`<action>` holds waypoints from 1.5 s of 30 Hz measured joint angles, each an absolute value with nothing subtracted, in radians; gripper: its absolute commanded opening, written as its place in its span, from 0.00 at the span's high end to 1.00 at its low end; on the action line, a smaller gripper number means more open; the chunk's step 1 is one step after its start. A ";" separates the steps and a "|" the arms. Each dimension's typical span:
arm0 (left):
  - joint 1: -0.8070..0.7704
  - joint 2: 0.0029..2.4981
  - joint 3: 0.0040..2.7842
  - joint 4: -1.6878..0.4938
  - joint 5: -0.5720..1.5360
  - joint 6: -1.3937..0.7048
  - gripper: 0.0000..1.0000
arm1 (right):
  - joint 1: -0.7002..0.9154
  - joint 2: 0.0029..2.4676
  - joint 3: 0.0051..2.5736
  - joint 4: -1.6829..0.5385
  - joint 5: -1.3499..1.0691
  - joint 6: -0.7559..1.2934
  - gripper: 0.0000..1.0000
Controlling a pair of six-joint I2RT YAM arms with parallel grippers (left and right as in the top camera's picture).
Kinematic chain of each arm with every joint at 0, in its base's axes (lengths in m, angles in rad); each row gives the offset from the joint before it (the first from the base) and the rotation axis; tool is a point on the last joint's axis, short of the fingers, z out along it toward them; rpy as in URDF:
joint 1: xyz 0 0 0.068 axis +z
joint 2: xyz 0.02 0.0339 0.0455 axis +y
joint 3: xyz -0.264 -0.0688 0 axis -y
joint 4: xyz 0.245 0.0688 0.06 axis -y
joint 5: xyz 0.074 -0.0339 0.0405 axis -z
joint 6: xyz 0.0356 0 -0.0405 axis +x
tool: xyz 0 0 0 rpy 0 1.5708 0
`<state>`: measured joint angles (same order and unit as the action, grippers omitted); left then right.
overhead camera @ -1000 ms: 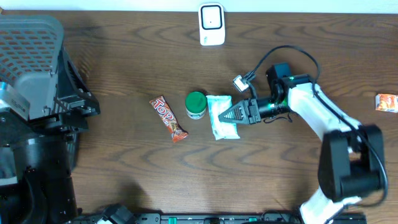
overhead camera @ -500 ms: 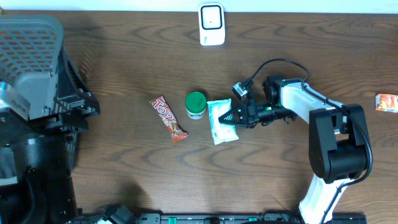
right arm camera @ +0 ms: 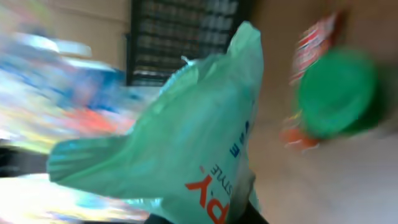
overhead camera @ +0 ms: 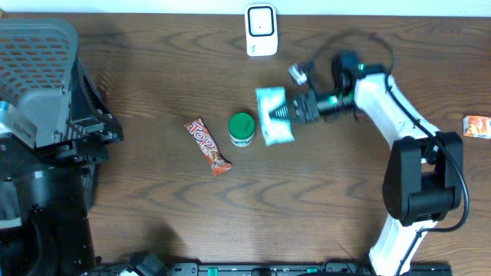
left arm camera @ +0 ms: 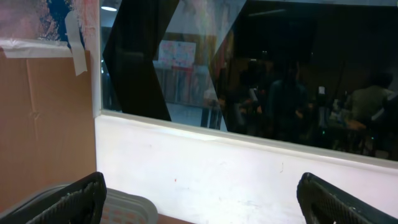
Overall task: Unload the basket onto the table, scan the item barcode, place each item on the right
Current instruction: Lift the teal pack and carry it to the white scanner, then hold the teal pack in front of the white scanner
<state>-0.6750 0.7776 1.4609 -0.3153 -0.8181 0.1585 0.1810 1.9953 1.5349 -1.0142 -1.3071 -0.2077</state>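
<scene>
My right gripper (overhead camera: 285,111) is shut on one end of a mint-green packet (overhead camera: 272,115) with orange lettering, holding it off the table, just right of and above the green-lidded jar (overhead camera: 242,129). In the right wrist view the packet (right arm camera: 186,143) fills the middle and hides most of the right gripper (right arm camera: 205,219); the picture is blurred. No barcode shows on the packet. A white scanner (overhead camera: 261,31) stands at the table's far edge, beyond the packet. My left gripper (left arm camera: 199,199) is wide open with nothing between its fingers, facing a white wall and a window.
A red candy bar (overhead camera: 208,146) lies left of the jar. A small orange packet (overhead camera: 477,126) sits at the far right edge. A grey basket (overhead camera: 38,54) and black equipment fill the left side.
The right gripper has lifted the green packet off the table and carried it toward the far edge, nearer the scanner. The left gripper has not changed.
</scene>
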 measured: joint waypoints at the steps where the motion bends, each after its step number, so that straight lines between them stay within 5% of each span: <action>1: -0.675 0.778 1.461 -0.315 -0.818 0.159 0.02 | 0.191 1.994 1.585 -0.962 -1.218 -0.162 0.99; 12: -0.675 0.778 1.460 -0.315 -0.818 0.159 0.02 | 0.341 1.980 1.839 -0.612 -0.500 0.015 0.99; 25: -0.675 0.778 1.461 -0.315 -0.818 0.159 0.02 | 0.356 2.156 1.866 -0.224 -0.314 -0.133 0.99; 45: -0.675 0.778 1.460 -0.315 -0.818 0.159 0.02 | 0.441 2.593 2.245 -0.146 0.173 -0.597 0.99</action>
<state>-0.6750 0.7776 1.4605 -0.3153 -0.8181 0.1585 0.4412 2.5935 2.2452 -0.1455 0.1726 -0.5968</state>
